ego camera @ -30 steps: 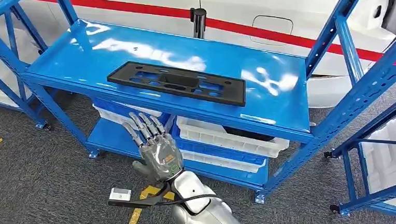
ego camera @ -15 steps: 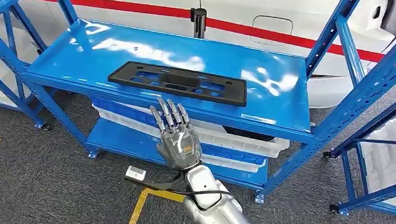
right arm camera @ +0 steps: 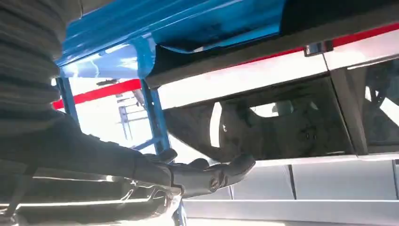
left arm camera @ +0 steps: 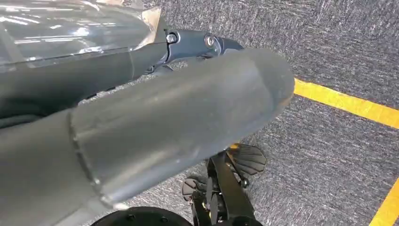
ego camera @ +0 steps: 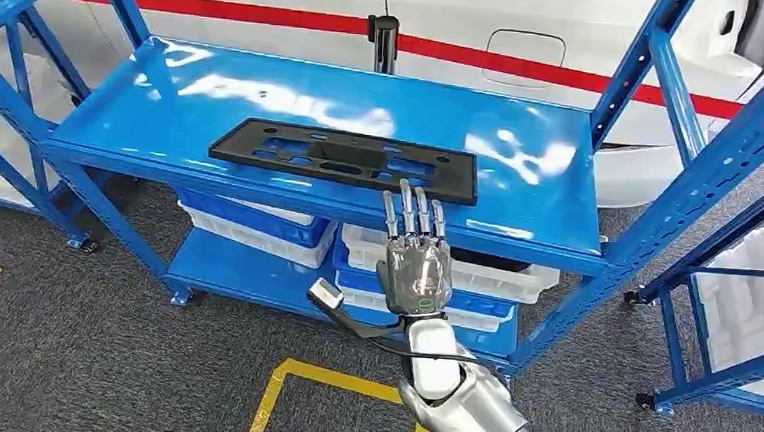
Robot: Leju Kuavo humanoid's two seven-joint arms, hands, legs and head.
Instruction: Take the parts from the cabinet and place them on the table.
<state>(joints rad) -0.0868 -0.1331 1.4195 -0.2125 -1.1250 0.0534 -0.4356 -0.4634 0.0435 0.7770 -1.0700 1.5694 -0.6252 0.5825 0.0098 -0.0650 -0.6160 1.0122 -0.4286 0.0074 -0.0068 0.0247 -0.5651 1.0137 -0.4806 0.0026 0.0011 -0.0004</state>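
The blue metal shelf rack (ego camera: 548,221) hides most of the white plastic trays (ego camera: 475,272) stacked on its lower level; a dark shape lies in the upper right tray, too hidden to identify. The flat black perforated plastic panel (ego camera: 343,159) lies on the top shelf. The right hand (ego camera: 414,263), fingers straight and spread, holding nothing, reaches up just before the shelf edge below the panel's right end. The left hand hangs open and empty over the floor.

a flat black plastic part (ego camera: 343,160), long and rectangular with cut-out slots, lies flat on the blue cabinet's top shelf (ego camera: 215,91), near the front edge, lengthwise along it.
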